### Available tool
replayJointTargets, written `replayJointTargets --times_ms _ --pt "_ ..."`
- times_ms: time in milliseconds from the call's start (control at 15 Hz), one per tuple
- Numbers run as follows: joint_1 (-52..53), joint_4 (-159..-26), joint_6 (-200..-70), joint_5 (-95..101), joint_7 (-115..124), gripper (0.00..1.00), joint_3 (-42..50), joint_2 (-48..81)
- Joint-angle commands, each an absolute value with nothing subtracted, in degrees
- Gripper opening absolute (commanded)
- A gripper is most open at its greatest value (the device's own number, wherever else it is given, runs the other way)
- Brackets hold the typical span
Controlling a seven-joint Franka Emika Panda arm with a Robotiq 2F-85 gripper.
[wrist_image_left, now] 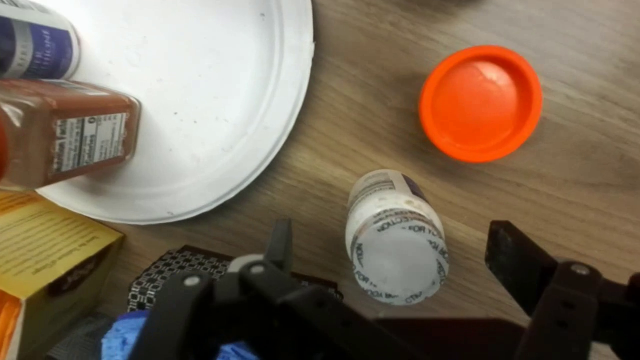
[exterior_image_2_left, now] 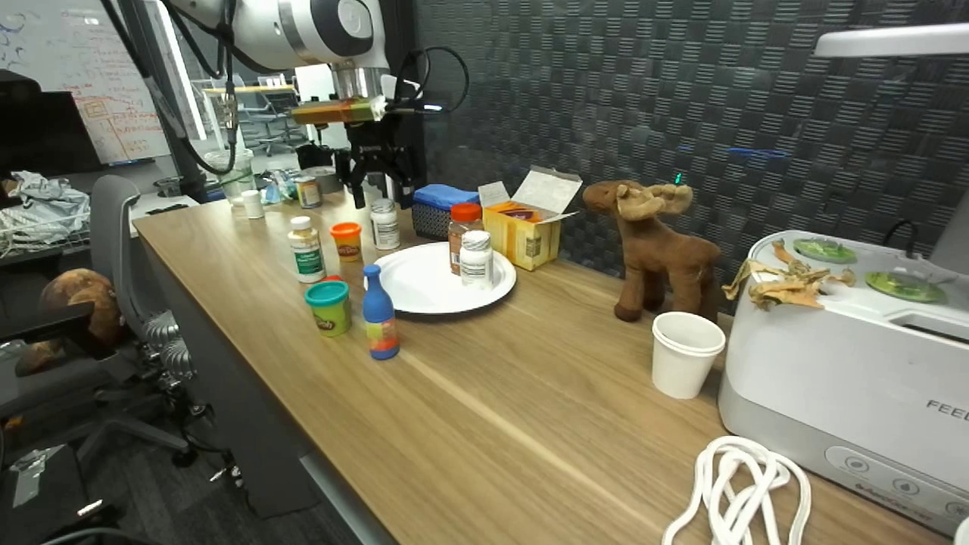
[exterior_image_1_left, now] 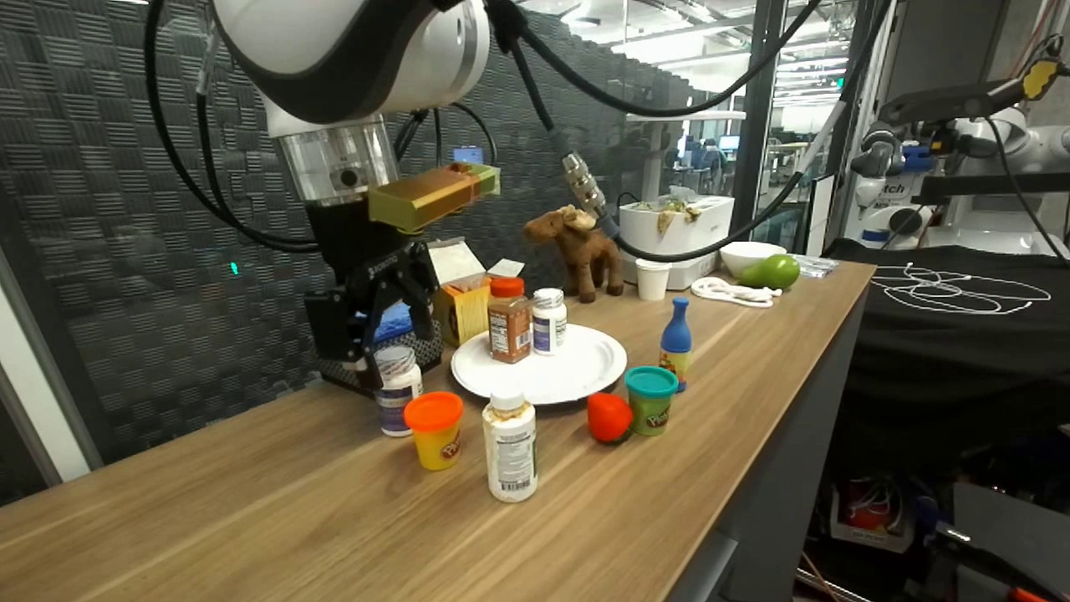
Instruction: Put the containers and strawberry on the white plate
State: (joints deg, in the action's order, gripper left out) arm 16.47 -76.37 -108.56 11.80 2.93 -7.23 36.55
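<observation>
My open gripper (wrist_image_left: 392,245) hangs over a white-lidded jar (wrist_image_left: 395,250), its fingers apart on either side of the lid, not touching it. That jar stands upright on the table, left of the white plate (exterior_image_1_left: 577,372) in an exterior view. On the plate stand a red-capped brown bottle (exterior_image_1_left: 509,330) and another white jar (exterior_image_1_left: 548,324). Around the plate's front are the orange cup (exterior_image_1_left: 436,443), a white pill bottle (exterior_image_1_left: 511,456), the strawberry (exterior_image_1_left: 608,418), the teal tub (exterior_image_1_left: 650,411) and a blue bottle (exterior_image_2_left: 381,322). The teal tub mostly hides the strawberry in an exterior view.
Close behind the jar sits a dark patterned basket with blue cloth (exterior_image_2_left: 447,198). A yellow open box (exterior_image_2_left: 522,235) stands beside the plate's back edge. Farther along are a plush moose (exterior_image_2_left: 666,242), paper cups (exterior_image_2_left: 683,359), white rope (exterior_image_2_left: 738,484) and a white appliance (exterior_image_2_left: 848,363).
</observation>
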Motion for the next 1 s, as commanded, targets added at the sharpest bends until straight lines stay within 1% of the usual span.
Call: replayJointTargets --times_ms 0,200,267,333,400,467,533,600,733,867,933 --pt "15.70 -75.44 -111.68 9.90 0.82 1.00 -7.65 37.21" --pt "15.98 -75.57 -112.56 9.72 1.12 1.00 -7.53 36.99" --pt "16.17 -75.61 -112.70 9.90 1.21 0.94 -7.45 36.79" --pt "16.23 -75.78 -112.76 9.96 1.45 0.74 -7.39 36.49" --pt "16.29 -75.82 -112.51 9.76 1.72 0.70 -7.46 36.33" --pt "16.50 -75.92 -112.03 9.77 2.45 0.69 -7.37 36.01" --pt "16.73 -75.92 -111.69 9.83 3.33 0.63 -7.20 35.79" --pt "17.38 -76.02 -111.38 10.63 4.81 0.53 -6.69 35.44" --pt "17.88 -75.90 -110.88 10.84 6.20 0.36 -6.52 35.13" --pt "18.31 -75.85 -111.05 10.98 7.55 0.23 -6.42 34.84" --pt "18.54 -75.68 -110.75 11.01 8.37 0.19 -6.32 34.73"
